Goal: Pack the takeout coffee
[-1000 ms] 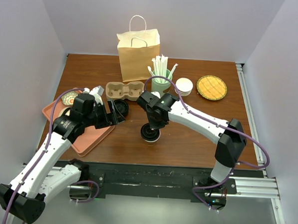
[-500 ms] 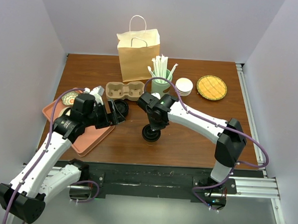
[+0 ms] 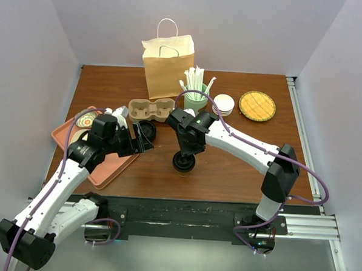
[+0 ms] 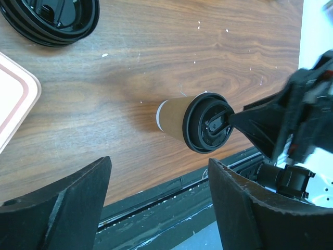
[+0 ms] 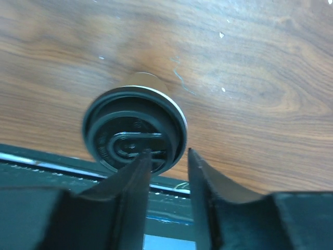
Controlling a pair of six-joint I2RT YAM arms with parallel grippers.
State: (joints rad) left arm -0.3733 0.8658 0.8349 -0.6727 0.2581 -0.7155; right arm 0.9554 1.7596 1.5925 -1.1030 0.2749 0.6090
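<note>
R gripper point(image 5: 167, 156) is straight above the coffee point(image 5: 135, 136), pointing down at it, fingers point(image 5: 132, 182) drawn close w/ only a narrow gap. From the R wrist cam one tip sits over the black lid and the other just outside its edge, so the rim lies in the gap. I can't tell whether they actually clamp it or only touch. The L wrist cam shows a dark fingertip of the R hand meeting the lid top of the coffee point(image 4: 192, 122). The cup stands upright on the table point(image 3: 240, 169), directly under the R gripper point(image 3: 185, 155), brown wall visible below the lid. L gripper point(image 4: 158, 162) is spread wide and holds nothing. The coffee is ahead of its fingers, near but apart, not between them. A stack of black lids point(image 4: 52, 21) lies further out from the L hand on one side, and the pink tray point(image 4: 15, 101) edge is just beside that same finger. The paper bag point(image 3: 167, 68) stands well beyond both hands at the far side, w/ the cardboard cup carrier point(image 3: 151, 108) in front of it.
</note>
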